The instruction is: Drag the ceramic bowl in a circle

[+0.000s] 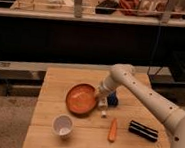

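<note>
The ceramic bowl (81, 98) is a wide, shallow orange-red dish lying near the middle of the wooden table (55, 79). My white arm reaches in from the right and bends down to the bowl's right rim. The gripper (101, 96) sits at that right edge, touching or just over the rim.
A small white cup (63, 125) stands at the front left. An orange carrot (113, 129) lies in front of the bowl, a black object (143, 130) to its right. A blue item (112, 98) and a small white piece (103, 113) sit beside the gripper. A dark counter runs behind.
</note>
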Robot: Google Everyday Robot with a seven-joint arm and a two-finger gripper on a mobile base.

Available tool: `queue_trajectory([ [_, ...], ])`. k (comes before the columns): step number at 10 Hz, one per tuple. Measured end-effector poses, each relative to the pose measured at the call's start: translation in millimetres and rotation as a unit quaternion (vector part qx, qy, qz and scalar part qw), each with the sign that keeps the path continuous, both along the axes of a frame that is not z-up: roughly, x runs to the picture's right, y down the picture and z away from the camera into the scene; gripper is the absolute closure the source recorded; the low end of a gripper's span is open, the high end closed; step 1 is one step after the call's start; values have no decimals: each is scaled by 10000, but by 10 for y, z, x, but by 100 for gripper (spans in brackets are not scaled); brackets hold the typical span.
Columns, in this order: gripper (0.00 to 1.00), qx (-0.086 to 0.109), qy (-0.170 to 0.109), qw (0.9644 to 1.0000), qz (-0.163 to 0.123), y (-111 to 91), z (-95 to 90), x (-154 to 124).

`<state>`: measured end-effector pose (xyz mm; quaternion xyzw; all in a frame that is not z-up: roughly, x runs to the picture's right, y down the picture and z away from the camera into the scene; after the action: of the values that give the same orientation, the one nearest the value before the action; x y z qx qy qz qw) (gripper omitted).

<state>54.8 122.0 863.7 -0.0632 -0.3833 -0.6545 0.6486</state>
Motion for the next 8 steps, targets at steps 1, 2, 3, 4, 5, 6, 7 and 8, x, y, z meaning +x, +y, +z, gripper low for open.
queue_trajectory([
  [1,100,13,-146,9999,-63,21,-20,-53],
  [2,100,23,-361,9992,-143,49,-39,-179],
  [3,100,21,-551,9983,-209,75,-47,-330],
  [4,100,19,-765,9966,-299,96,-45,-513],
  [5,100,22,-1006,9940,-425,100,-27,-742],
  [6,100,32,-1149,9920,-517,93,-13,-878],
  [7,100,36,-1356,9885,-663,86,8,-1056],
  [8,100,46,-1512,9854,-786,63,36,-1168],
])
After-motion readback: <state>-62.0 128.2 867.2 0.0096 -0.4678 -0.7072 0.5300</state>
